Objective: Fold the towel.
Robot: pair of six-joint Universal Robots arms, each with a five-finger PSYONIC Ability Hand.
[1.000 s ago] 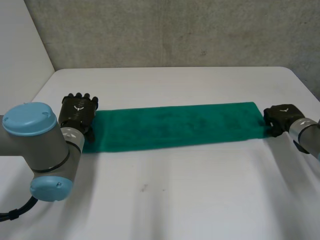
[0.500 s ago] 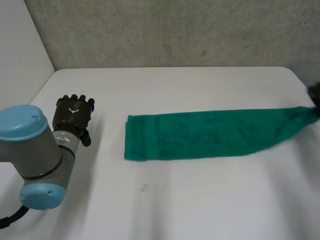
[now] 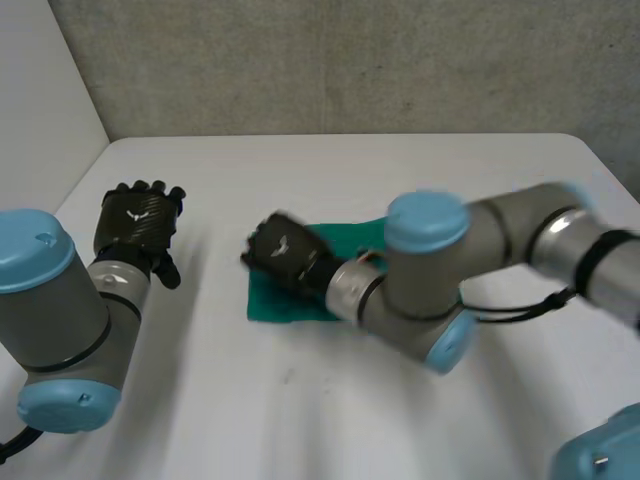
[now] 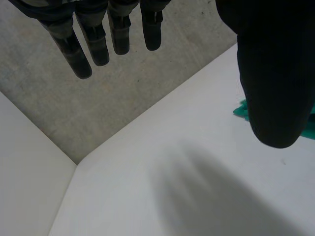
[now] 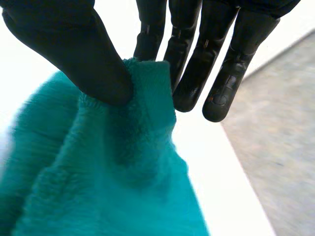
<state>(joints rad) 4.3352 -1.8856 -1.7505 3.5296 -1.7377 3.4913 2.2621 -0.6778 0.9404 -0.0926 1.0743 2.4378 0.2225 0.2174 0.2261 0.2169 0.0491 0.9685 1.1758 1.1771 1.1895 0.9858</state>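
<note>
Drawn slightly further left, the left hand [image 3: 138, 222] sits at centre-left, fingers straight and empty, clear of the cloth. Mid-frame, the right hand [image 3: 282, 256], swept over from the right edge, pinches a towel [image 3: 285, 308] corner between thumb and fingers above the towel's left end on the smooth white desk [image 3: 330, 170]. The terry looks plush and limp, so a shallow pinch could slip and the edges could land skewed.

Plain teal-green towel [image 3: 280, 305]; left hand [image 3: 140, 222], right hand [image 3: 283, 255] black; table [image 3: 300, 420] white; wall [image 3: 350, 60] mottled grey
</note>
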